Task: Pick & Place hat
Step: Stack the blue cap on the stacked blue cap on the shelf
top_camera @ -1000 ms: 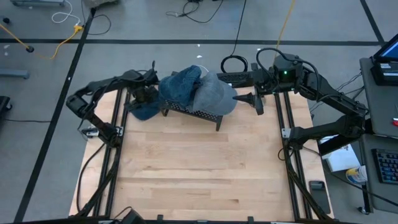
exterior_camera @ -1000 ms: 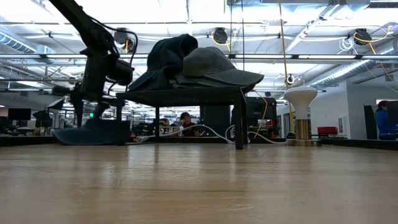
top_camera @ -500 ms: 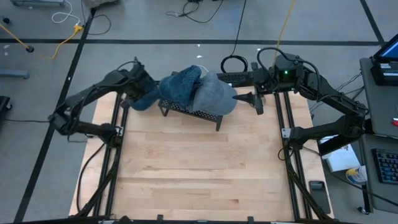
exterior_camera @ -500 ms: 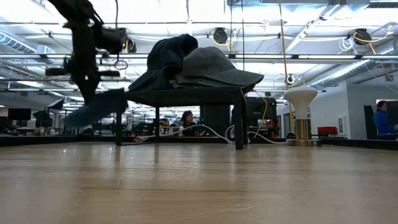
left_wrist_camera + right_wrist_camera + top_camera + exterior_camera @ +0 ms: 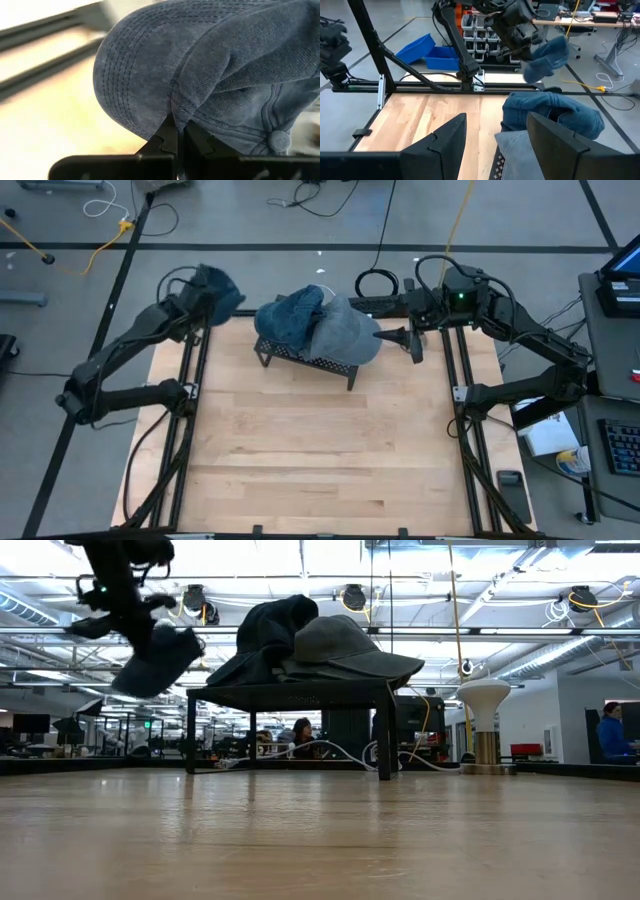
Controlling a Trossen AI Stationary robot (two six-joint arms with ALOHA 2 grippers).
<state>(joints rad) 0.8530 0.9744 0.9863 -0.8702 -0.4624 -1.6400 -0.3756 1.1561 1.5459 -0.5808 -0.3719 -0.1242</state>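
A blue denim cap (image 5: 215,284) hangs from my left gripper (image 5: 197,298), high over the table's far left corner; in the low view the cap (image 5: 155,660) is in the air, left of the black rack (image 5: 290,695). The left gripper (image 5: 175,142) is shut on it. Two more caps rest on the rack's top (image 5: 305,358): a crumpled denim one (image 5: 290,316) and a grey-blue one (image 5: 346,332). My right gripper (image 5: 410,342) waits open at the rack's right end, touching nothing; its wrist view shows its gripper (image 5: 495,145) with the fingers wide apart. My left gripper pinches the blue cap between its two fingers at the seam where the brim meets the crown (image 5: 176,112). The cap is lifted clear of the table and droops below the fingers, with the top button (image 5: 276,141) off to one side.
The black mesh rack stands on legs near the table's far edge, at its middle. Bare wooden tabletop (image 5: 320,450) stretches from the rack to the near edge. Black frame rails (image 5: 185,430) run along both sides of the table. Cables lie on the floor beyond the far edge.
My left gripper, now shut on the blue cap, has risen from table height beside the rack's left end and swung toward the far left corner. The cap has left the tabletop and now hangs clear in the air. The right arm has kept still.
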